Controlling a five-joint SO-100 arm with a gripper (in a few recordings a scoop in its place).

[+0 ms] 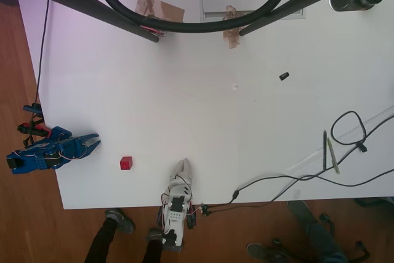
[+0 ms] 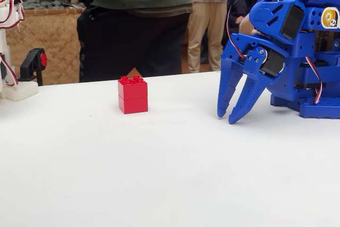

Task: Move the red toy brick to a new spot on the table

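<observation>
Step in hand: approach, as I judge it. Nothing is grasped yet.

Your blue gripper [image 1: 92,144] sits at the table's [image 1: 184,84] left edge in the overhead view, close to the near-left corner, fingertips pointing in across the white top. In the fixed view the gripper [image 2: 228,116] hangs with its tips down, touching or just above the surface; I can't tell which. The two fingers lie close, tips nearly together, only a thin gap between them, and nothing is held.

The red toy brick [image 1: 125,163] stands near the table's bottom edge in the overhead view, a little inward from the left edge and just past your fingertips. In the fixed view the red toy brick [image 2: 132,94] sits upright, studs up, apparently two pieces stacked, well clear of the gripper.

Small black cylindrical piece [image 1: 284,76] lies far off toward the right side; leave it.

Next move, by my reading: spread the fingers wider than the brick, reach forward and slightly toward the bottom edge, straddle it square, then close. Risk: nearly closed tips would shove it rather than grip.
</observation>
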